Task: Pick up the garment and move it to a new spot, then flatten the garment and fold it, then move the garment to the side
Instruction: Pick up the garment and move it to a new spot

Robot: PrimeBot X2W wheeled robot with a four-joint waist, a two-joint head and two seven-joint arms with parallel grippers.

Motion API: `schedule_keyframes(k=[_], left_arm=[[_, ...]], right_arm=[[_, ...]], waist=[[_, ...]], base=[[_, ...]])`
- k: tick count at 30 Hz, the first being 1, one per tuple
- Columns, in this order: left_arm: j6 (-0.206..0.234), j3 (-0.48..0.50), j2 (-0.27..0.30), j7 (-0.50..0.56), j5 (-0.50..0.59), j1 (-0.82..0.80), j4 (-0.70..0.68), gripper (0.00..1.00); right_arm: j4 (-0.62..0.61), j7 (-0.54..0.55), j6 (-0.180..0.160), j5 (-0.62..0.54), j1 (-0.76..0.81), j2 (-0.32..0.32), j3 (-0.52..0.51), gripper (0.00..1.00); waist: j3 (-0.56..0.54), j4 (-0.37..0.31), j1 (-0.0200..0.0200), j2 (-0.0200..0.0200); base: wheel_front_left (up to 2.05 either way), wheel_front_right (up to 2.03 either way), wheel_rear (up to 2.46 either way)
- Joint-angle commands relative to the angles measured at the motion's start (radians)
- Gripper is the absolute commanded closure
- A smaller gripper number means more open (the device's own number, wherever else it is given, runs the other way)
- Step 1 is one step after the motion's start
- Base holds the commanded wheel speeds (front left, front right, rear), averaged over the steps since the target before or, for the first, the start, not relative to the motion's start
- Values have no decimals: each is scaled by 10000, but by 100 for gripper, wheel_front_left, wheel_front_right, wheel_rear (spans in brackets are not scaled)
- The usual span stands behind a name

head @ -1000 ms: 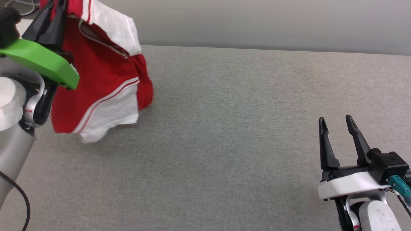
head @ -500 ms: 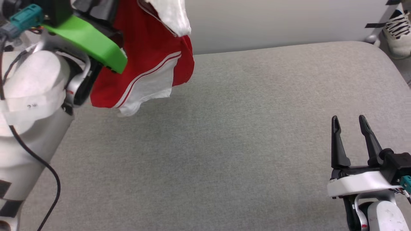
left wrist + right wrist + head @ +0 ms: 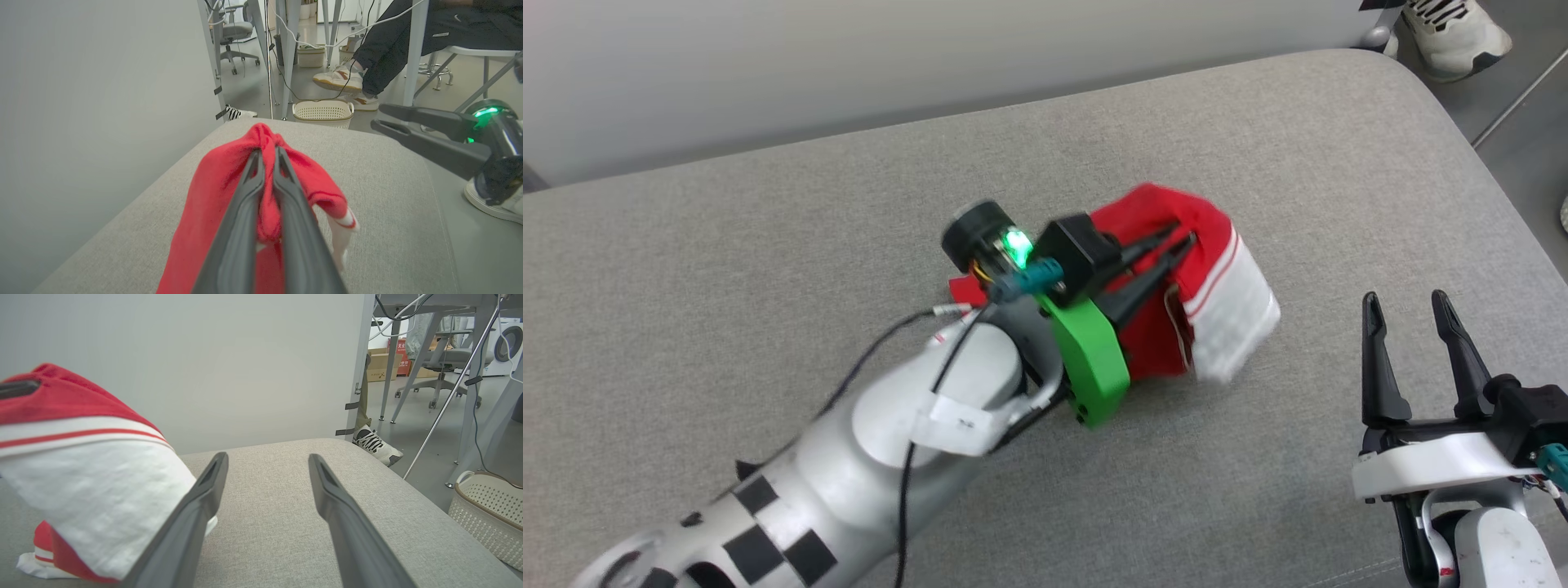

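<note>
The garment [image 3: 1217, 286], a red shirt with white sleeves and striped trim, hangs bunched over the middle of the grey cushion [image 3: 768, 245]. My left gripper [image 3: 1188, 241] is shut on a red fold of it; in the left wrist view the two fingers [image 3: 245, 204] pinch the garment [image 3: 204, 204] between them. My right gripper [image 3: 1405, 302] stands open at the lower right, apart from the cloth. In the right wrist view the garment [image 3: 90, 477] hangs just left of the open right gripper [image 3: 267, 459], its lower edge touching the cushion.
The cushion's rounded right edge [image 3: 1462, 106] drops to a grey floor. A person's shoes [image 3: 1445, 33] stand beyond the far right corner. Two woven baskets [image 3: 322, 112] [image 3: 486, 510], table legs and office chairs stand on the floor. A pale wall [image 3: 849, 57] runs behind the cushion.
The head camera has turned. My left gripper has carried the garment from high at the upper left down and rightward to the cushion's middle. The right gripper stays open.
</note>
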Motion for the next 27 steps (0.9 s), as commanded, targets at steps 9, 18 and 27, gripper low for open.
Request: schedule_keyframes(k=[9, 18, 27], left_arm=[[-105, -1261, -1541, -558, -258, 787, 2298, 0], [-108, -606, -1697, -751, -394, 732, 2739, 0], [367, 1032, -926, -757, 660, 1000, 1853, 0]], right_arm=[[198, -91, -9, 92, -252, -20, 197, 0], [336, -91, -9, -82, -134, -20, 138, 0], [425, -91, -9, -315, 161, -20, 19, 0]], waist=[[462, -102, 1, -1], [-93, 750, 1, -1], [-893, 1821, 1, -1]], base=[[0, 0, 0], [0, 0, 0], [0, 0, 0]])
